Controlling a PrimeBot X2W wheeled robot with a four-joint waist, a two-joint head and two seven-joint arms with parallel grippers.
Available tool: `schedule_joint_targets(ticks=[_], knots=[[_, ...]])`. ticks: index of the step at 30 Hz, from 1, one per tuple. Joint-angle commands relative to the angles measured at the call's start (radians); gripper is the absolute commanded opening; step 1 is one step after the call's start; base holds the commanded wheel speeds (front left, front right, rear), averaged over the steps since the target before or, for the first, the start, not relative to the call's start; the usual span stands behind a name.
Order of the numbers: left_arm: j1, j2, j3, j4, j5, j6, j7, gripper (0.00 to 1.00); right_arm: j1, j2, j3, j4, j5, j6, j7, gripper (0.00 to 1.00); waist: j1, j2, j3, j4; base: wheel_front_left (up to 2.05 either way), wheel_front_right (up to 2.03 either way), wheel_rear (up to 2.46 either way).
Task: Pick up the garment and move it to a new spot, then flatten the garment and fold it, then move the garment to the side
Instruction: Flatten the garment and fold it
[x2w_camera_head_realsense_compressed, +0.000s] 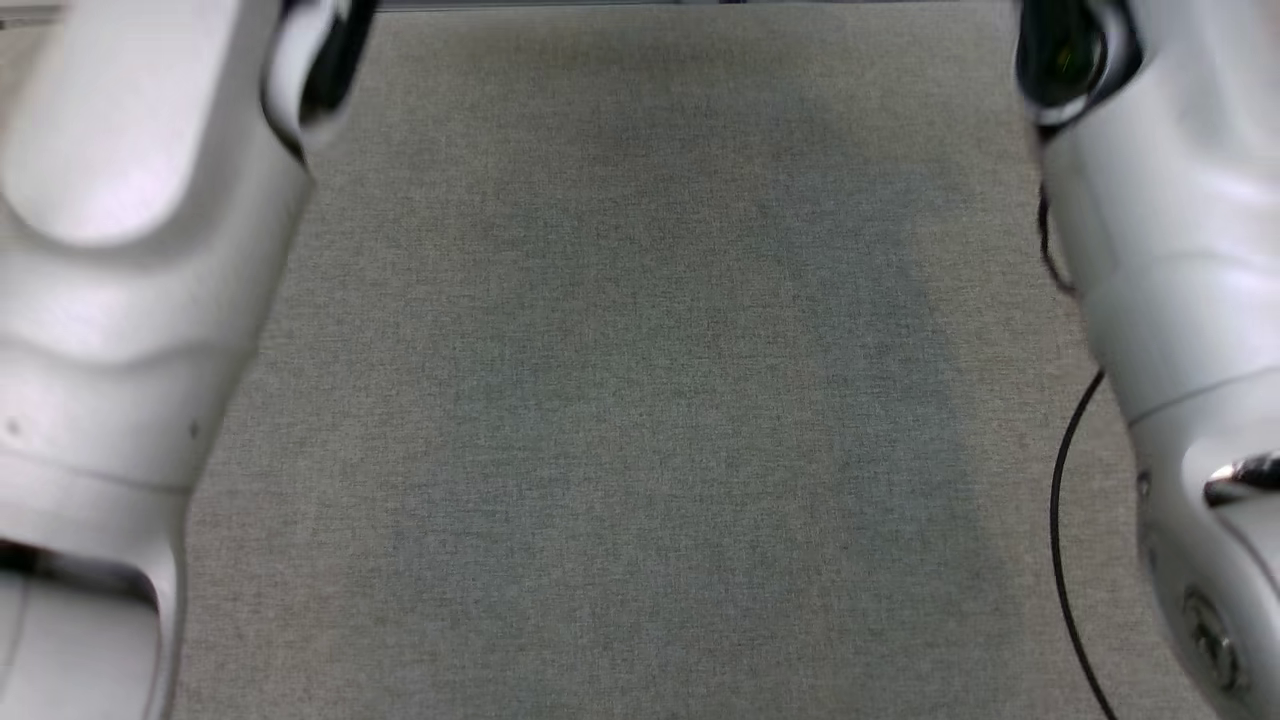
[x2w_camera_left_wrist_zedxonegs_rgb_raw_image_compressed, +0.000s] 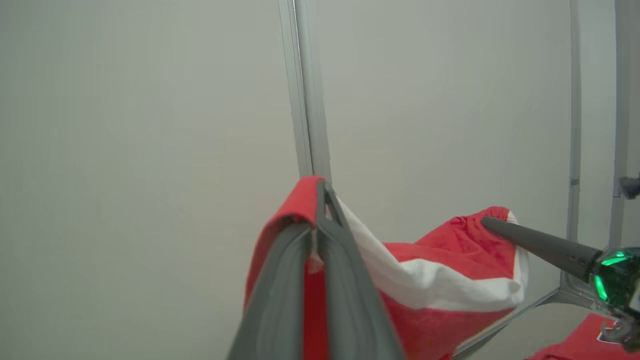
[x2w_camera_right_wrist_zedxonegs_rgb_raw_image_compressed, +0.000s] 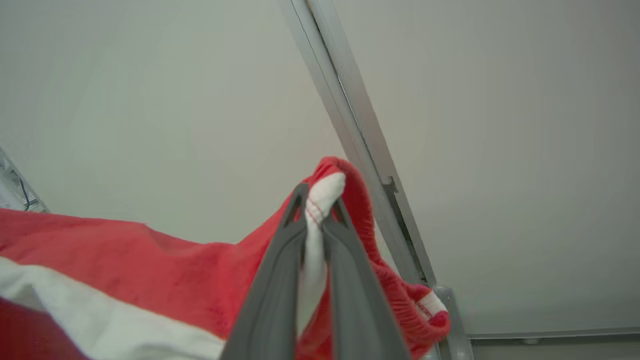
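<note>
The garment (x2w_camera_left_wrist_zedxonegs_rgb_raw_image_compressed: 450, 280) is red with a white band and hangs stretched in the air between my two grippers. My left gripper (x2w_camera_left_wrist_zedxonegs_rgb_raw_image_compressed: 320, 190) is shut on one red edge of it, cloth pinched between the dark fingers. In the left wrist view my right gripper (x2w_camera_left_wrist_zedxonegs_rgb_raw_image_compressed: 487, 222) reaches in from the right and grips the other bunched corner. The right wrist view shows my right gripper (x2w_camera_right_wrist_zedxonegs_rgb_raw_image_compressed: 320, 200) shut on a red and white hem of the garment (x2w_camera_right_wrist_zedxonegs_rgb_raw_image_compressed: 150, 270). Both pale forearms (x2w_camera_head_realsense_compressed: 120, 300) frame the head view, raised above the table.
A grey cloth-covered table (x2w_camera_head_realsense_compressed: 640, 400) spreads below in the head view. A black cable (x2w_camera_head_realsense_compressed: 1065, 520) runs along my right arm. Pale wall panels with a metal frame post (x2w_camera_left_wrist_zedxonegs_rgb_raw_image_compressed: 307, 100) stand behind the lifted garment.
</note>
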Motion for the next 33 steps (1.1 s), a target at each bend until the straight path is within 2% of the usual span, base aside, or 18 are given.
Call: schedule_joint_targets(ticks=[1,5,11,12,19,25,33], knots=[[0.1,0.009,0.006,-0.015,0.002,0.0,0.0,0.0,0.071,0.002,0.021,0.003,0.034,0.0,0.0,0.0,0.0002,-0.0001,-0.003,0.0,0.0,0.0,0.0],[0.289,0.001,0.071,-0.067,0.013,0.0,0.0,0.0,0.208,0.004,0.069,-0.03,0.068,0.0,0.0,0.0,0.0002,-0.0001,-0.019,-0.001,0.0,0.0,0.0],[0.586,-0.022,0.117,-0.159,0.074,0.0,0.0,0.0,0.443,0.002,0.142,-0.107,0.133,0.0,0.0,0.0,0.0002,-0.0001,-0.077,0.004,0.0,0.0,0.0],[0.586,-0.022,0.117,-0.159,0.074,0.0,0.0,0.0,0.443,0.002,0.142,-0.107,0.133,0.0,0.0,0.0,0.0002,-0.0001,-0.077,0.004,0.0,0.0,0.0],[0.911,-0.019,0.177,-0.254,0.115,0.0,0.0,0.0,0.74,-0.056,0.225,-0.215,0.192,0.0,0.0,0.0,0.0002,-0.0001,-0.177,-0.006,0.0,0.0,0.0],[1.152,-0.014,0.197,-0.312,0.134,0.0,0.0,0.0,0.994,-0.108,0.2,-0.335,0.253,0.0,0.0,0.0,0.0002,-0.0001,-0.257,-0.01,0.0,0.0,0.0],[1.386,-0.03,0.174,-0.379,0.16,0.0,0.0,0.0,1.283,-0.11,0.162,-0.491,0.277,0.0,0.002,0.0,0.0002,-0.0001,-0.336,-0.021,0.0,0.0,0.0]])
